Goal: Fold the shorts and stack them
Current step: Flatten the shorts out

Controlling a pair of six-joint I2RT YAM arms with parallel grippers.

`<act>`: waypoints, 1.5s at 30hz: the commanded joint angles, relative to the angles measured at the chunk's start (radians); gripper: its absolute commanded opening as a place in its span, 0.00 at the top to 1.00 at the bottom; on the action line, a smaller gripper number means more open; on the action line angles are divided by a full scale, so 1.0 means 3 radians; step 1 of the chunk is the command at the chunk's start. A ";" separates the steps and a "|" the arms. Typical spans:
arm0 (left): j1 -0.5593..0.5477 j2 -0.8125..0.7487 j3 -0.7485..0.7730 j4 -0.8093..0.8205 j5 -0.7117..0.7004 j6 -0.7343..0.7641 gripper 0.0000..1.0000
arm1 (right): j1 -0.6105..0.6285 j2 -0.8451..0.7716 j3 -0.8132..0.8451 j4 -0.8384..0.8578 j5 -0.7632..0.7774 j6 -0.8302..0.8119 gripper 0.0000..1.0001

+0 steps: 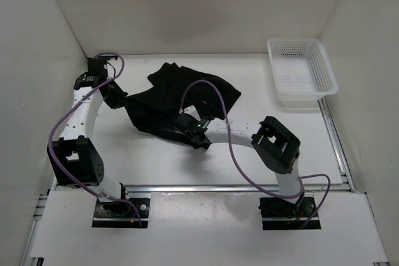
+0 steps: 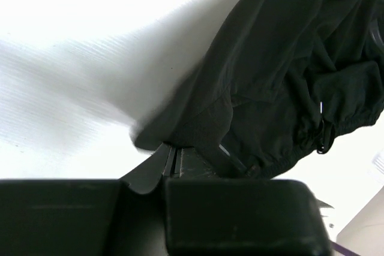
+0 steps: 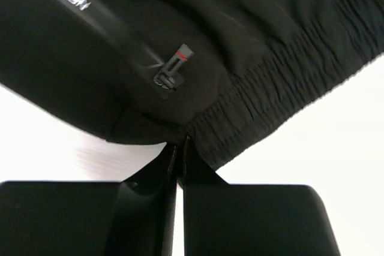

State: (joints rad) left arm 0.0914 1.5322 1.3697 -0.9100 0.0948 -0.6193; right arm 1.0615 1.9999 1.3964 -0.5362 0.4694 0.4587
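Note:
The black shorts [image 1: 181, 101] lie crumpled in the middle of the white table. My left gripper [image 1: 123, 101] is shut on the shorts' left edge; in the left wrist view the fabric [image 2: 282, 70] hangs from the closed fingertips [image 2: 173, 151]. My right gripper [image 1: 187, 128] is shut on the near edge by the elastic waistband [image 3: 282, 88]; in the right wrist view the fingers [image 3: 179, 148] pinch the cloth just below a zip pull [image 3: 171, 70].
A white mesh basket [image 1: 302, 70] stands at the back right. White walls close in the left, back and right. A metal rail [image 1: 199, 188] runs along the near edge. Purple cables loop over both arms.

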 commanded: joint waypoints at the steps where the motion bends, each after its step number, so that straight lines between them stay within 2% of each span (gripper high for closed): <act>1: 0.0023 -0.0065 -0.0004 0.0032 0.0144 0.0040 0.90 | -0.0168 -0.0458 -0.0430 -0.0187 0.0301 0.0219 1.00; 6: -0.0099 -0.0295 -0.0397 0.0103 0.0175 -0.0057 0.90 | -0.0286 -0.1271 -0.1330 -0.0339 0.0348 0.0664 1.00; 7: -0.0100 -0.0362 -0.0591 0.0103 0.0175 -0.0123 0.77 | -0.0286 -0.1414 -0.1412 -0.0370 0.0378 0.0710 1.00; 8: -0.0146 -0.0362 -0.0694 0.0139 0.0246 -0.0124 0.63 | -0.0286 -0.1461 -0.1509 -0.0371 0.0338 0.0797 0.90; 9: -0.0197 -0.0393 -0.0892 0.0215 0.0307 -0.0165 0.46 | -0.0286 -0.1491 -0.1510 -0.0426 0.0282 0.0797 0.70; 10: -0.0228 -0.0393 -0.0975 0.0216 0.0394 -0.0195 0.16 | -0.0256 -0.1537 -0.1545 -0.0457 0.0281 0.0828 0.29; 11: -0.0228 -0.0423 -0.1032 0.0251 0.0395 -0.0196 0.05 | -0.0255 -0.1538 -0.1546 -0.0498 0.0317 0.0869 0.18; 13: -0.0269 -0.0464 -0.1063 0.0252 0.0364 -0.0196 0.00 | -0.0255 -0.1649 -0.1469 -0.0585 0.0317 0.0900 0.08; 15: -0.0269 -0.0577 -0.1063 0.0252 0.0272 -0.0196 0.00 | -0.0255 -0.1752 -0.1413 -0.0626 0.0317 0.0991 0.04; 17: -0.0269 -0.0669 -0.0987 0.0252 0.0206 -0.0160 0.06 | -0.0286 -0.1961 -0.1382 -0.0708 0.0251 0.1058 0.02; 18: -0.0269 -0.0745 -0.0986 0.0211 0.0140 -0.0160 0.19 | -0.0286 -0.2038 -0.1382 -0.0749 0.0200 0.1089 0.01; 20: -0.0299 -0.0776 -0.1017 0.0175 0.0053 -0.0160 0.32 | -0.0419 -0.2294 -0.1443 -0.0749 0.0057 0.1226 0.01; 21: -0.0330 -0.0807 -0.1047 0.0145 -0.0074 -0.0160 0.44 | -0.0465 -0.2467 -0.1550 -0.0708 -0.0187 0.1273 0.01; 22: -0.0330 -0.0863 -0.1093 0.0053 -0.0212 -0.0302 0.70 | -0.0556 -0.2554 -0.1632 -0.0652 -0.0311 0.1379 0.01; 23: -0.0330 -0.0934 -0.1291 0.0052 -0.0295 -0.0516 0.76 | -0.0608 -0.2641 -0.1719 -0.0520 -0.0444 0.1441 0.01; 25: -0.0330 -0.1103 -0.1476 0.0245 -0.0347 -0.0574 0.76 | -0.0842 -0.2877 -0.2024 -0.0351 -0.0765 0.1630 0.02; 26: -0.0330 -0.1104 -0.1589 0.0312 -0.0276 -0.0609 0.62 | -0.0919 -0.2948 -0.2148 -0.0132 -0.1101 0.1697 0.02; 30: -0.0330 -0.0665 -0.1559 0.0344 -0.0106 -0.0503 0.03 | -0.1436 -0.3250 -0.2705 0.0304 -0.1747 0.1983 0.04; 33: -0.0330 -0.0337 -0.1529 0.0451 -0.0076 -0.0472 0.02 | -0.1936 -0.3424 -0.3069 0.0554 -0.2203 0.2172 0.05; 37: -0.0330 -0.0113 -0.1498 0.0614 -0.0086 -0.0502 0.05 | -0.2259 -0.3537 -0.3386 0.0851 -0.2623 0.2377 0.05; 40: -0.0300 0.0087 -0.1421 0.0615 -0.0152 -0.0502 0.16 | -0.2326 -0.3461 -0.3529 0.1117 -0.2715 0.2510 0.06; 41: -0.0299 0.0133 -0.1421 0.0645 -0.0152 -0.0502 0.25 | -0.2326 -0.3369 -0.3590 0.1219 -0.2771 0.2586 0.07; 44: -0.0299 0.0246 -0.1385 0.0676 -0.0152 -0.0502 0.41 | -0.2326 -0.3139 -0.3591 0.1546 -0.2802 0.2658 0.11; 45: -0.0299 0.0246 -0.1385 0.0676 -0.0152 -0.0502 0.54 | -0.2326 -0.3077 -0.3551 0.1608 -0.2802 0.2659 0.13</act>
State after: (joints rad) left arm -0.0021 1.6066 0.9215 -0.7361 0.0589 -0.7765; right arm 0.3672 1.0309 0.3294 -0.1886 -0.3069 1.2095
